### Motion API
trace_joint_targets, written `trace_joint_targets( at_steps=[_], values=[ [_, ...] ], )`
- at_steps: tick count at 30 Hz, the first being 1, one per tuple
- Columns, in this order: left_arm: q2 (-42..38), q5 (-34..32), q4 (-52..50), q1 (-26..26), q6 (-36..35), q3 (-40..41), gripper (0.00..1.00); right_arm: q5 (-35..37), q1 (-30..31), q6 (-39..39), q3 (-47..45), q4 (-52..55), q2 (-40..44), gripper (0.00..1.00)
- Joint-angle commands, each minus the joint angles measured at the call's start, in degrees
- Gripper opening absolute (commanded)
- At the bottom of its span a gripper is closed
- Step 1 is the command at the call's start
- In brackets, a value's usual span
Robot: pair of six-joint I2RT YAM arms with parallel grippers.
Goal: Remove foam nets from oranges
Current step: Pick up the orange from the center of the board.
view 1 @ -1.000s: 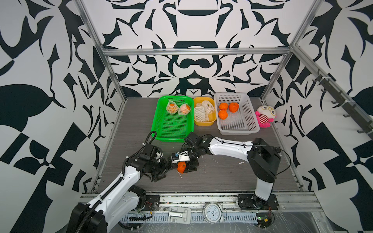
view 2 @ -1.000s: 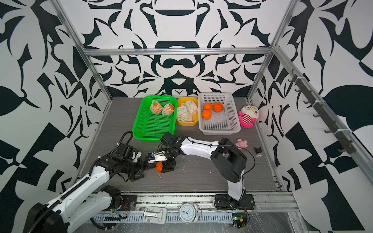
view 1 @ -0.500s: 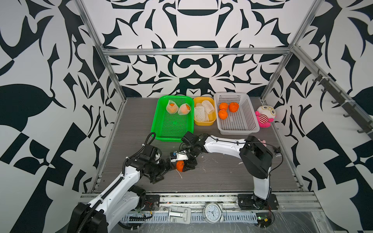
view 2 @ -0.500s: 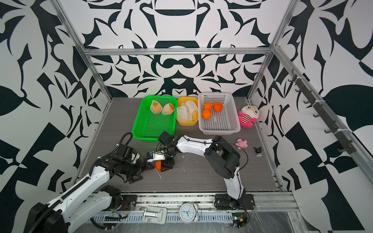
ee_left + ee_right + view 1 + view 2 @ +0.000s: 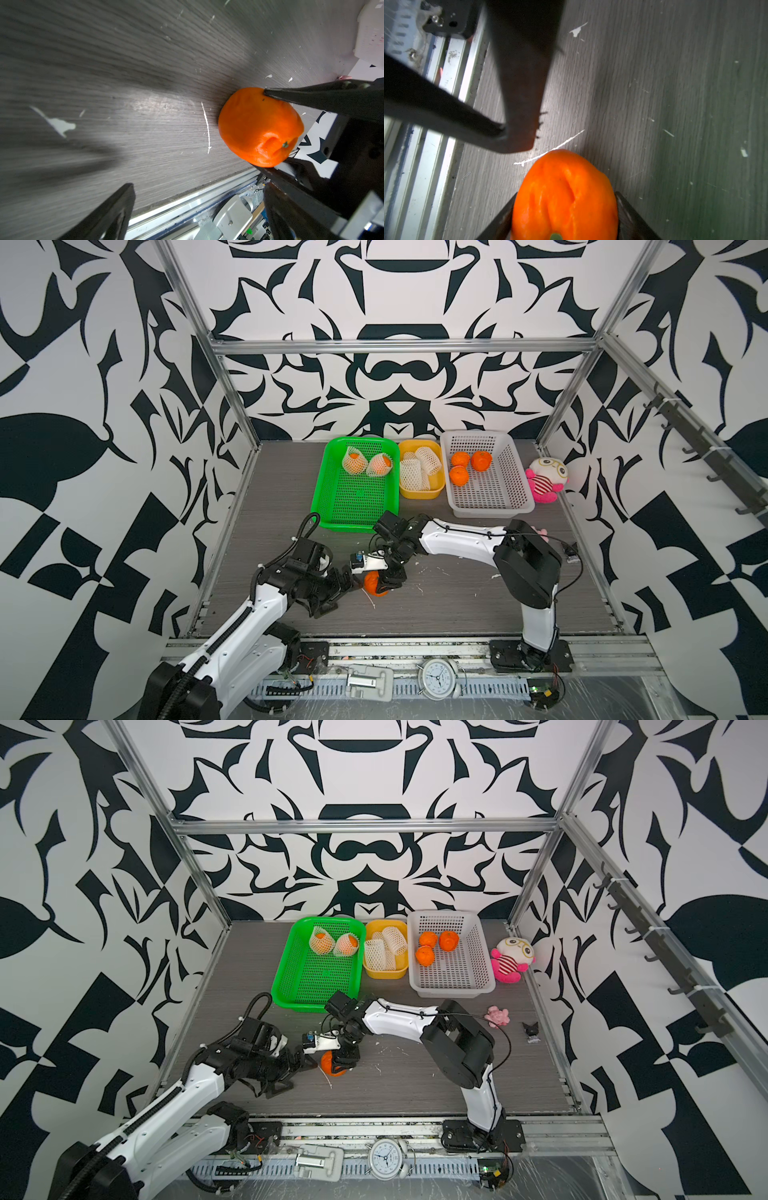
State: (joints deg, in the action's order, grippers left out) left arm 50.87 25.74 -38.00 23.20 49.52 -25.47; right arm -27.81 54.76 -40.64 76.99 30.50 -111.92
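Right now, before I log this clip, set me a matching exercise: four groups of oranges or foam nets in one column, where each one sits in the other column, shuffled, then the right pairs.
Things
1. netted oranges
2. empty foam nets
3. three bare oranges
4. lone bare orange

Places
A. in the white basket
B. between the fingers of the right gripper
C. in the green basket
D. in the yellow tub

Pairs: 1-C, 2-D, 3-A, 4-B
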Motion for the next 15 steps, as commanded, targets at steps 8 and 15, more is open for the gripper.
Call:
trace_joint_targets(
  at_steps=[8, 15],
  values=[
    [-0.9, 0.5, 0.0, 0.1, -0.8, -2.3, 0.99, 2.7, 1.0, 0.2, 1.4, 3.1, 6.1, 0.57],
    [-0.6, 0.0, -1.7, 0.2, -1.7, -5.4, 1.00, 5.5, 0.1, -0.7, 1.7, 5.9, 10.4, 0.55]
  ],
)
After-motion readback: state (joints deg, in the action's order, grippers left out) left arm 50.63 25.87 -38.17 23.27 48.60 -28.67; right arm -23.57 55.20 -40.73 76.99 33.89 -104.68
